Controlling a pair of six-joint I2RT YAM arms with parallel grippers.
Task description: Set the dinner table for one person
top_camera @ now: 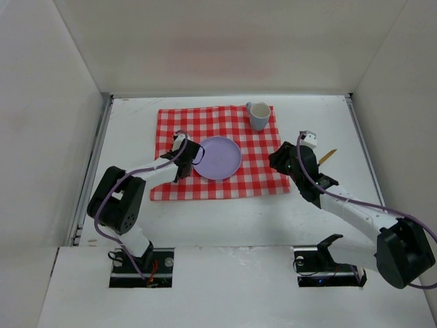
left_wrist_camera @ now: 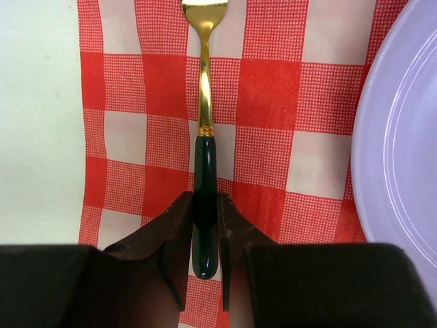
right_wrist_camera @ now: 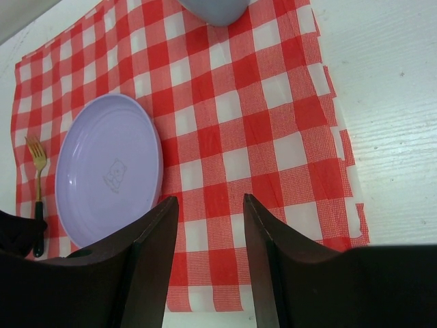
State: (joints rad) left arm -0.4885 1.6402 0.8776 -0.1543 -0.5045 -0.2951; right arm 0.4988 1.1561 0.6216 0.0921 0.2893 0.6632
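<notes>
Left wrist view: fork going down left of the plate, release pending.
The left gripper (left_wrist_camera: 205, 212) is narrowed onto the dark handle of the fork (left_wrist_camera: 203, 102), a jaw against each side. The tines point away and the fork looks flat on the checked cloth (left_wrist_camera: 266, 89), near the lilac plate (left_wrist_camera: 403, 137). Judged step: fork placed. Next move calls for opening and lifting straight up without dragging the handle. The right gripper (right_wrist_camera: 208, 205) is partly spread, holds nothing, and hangs over the cloth's right side. A gold utensil (top_camera: 328, 156) lies on the bare dinner table (top_camera: 225, 219) beside that arm. The mug (top_camera: 258, 115) stands at the cloth's far corner.
</notes>
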